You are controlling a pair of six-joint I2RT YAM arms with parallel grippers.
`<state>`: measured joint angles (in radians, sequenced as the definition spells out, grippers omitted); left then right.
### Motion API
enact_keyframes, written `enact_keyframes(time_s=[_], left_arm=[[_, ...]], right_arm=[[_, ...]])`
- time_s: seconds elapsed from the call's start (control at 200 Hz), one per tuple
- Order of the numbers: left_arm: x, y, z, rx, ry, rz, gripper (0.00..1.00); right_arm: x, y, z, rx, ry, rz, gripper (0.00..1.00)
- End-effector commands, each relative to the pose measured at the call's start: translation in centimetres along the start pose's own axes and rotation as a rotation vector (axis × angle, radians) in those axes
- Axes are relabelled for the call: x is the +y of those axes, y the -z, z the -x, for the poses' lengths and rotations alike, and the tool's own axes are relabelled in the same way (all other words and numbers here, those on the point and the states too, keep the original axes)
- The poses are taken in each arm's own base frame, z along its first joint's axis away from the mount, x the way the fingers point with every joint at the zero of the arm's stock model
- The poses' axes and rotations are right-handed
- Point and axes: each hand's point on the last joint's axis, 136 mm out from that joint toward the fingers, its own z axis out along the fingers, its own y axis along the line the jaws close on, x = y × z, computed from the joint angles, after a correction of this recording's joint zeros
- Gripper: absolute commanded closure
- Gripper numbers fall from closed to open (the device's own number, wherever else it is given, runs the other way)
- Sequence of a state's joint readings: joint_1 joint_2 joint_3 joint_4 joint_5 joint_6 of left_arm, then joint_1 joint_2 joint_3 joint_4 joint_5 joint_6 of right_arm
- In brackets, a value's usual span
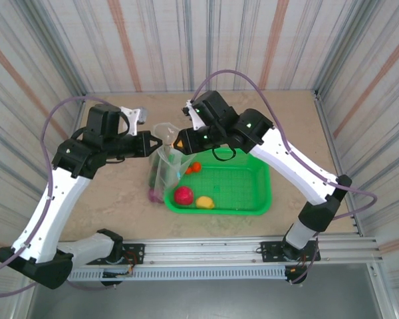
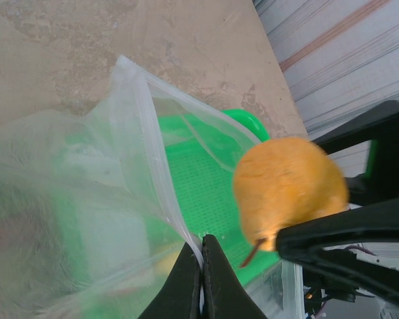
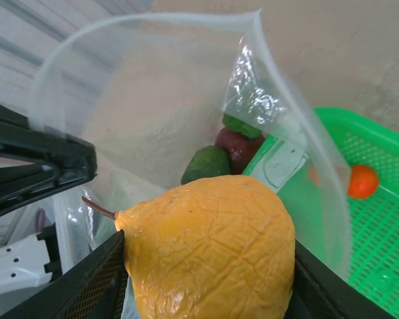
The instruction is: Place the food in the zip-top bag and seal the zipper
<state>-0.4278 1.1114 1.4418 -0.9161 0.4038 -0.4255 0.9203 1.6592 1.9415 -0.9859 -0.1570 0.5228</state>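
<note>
- My left claw (image 2: 201, 264) is pinched tight on the clear zip-top bag (image 2: 60, 179) at its pale zipper (image 2: 157, 163).
- My right claw (image 3: 209, 289) grips a wrinkled orange fruit (image 3: 213, 232) (brown stem).

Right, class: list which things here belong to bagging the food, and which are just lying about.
Job in hand:
zip-top bag
zipper, pinched by the left pincer
orange pear, held in the right pincer
red fruit
yellow fruit
small orange fruit

Lying about:
green basket
metal rail
</note>
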Motion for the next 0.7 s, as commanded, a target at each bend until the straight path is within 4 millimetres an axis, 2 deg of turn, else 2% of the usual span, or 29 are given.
enact_keyframes(time_s=[0.0,0.2,0.626,0.666,0.696], left_arm=[[-2.0,1.4,0.4,-0.020,-0.042,-0.064,1.00],[-2.3,1.6,0.5,-0.022,-0.052,-0.079,1.00],[-2.2,1.7,0.4,-0.029,-0.061,-0.074,1.00],[-2.2,1.7,0.3,-0.027,-0.061,-0.075,1.00],[-2.2,1.7,0.3,-0.026,-0.060,-0.075,1.00]], right_arm=[[1.1,-1.1,-0.8,0.063,-0.022,0.043,0.51],[-0.5,-3.8,-2.2,0.153,-0.027,-0.040,0.51],[-0.3,-9.0,-4.6,0.278,-0.026,-0.098,0.53],[-0.2,-9.3,-4.7,0.283,-0.025,-0.094,0.49],[0.0,-9.4,-4.8,0.284,-0.023,-0.090,0.41]])
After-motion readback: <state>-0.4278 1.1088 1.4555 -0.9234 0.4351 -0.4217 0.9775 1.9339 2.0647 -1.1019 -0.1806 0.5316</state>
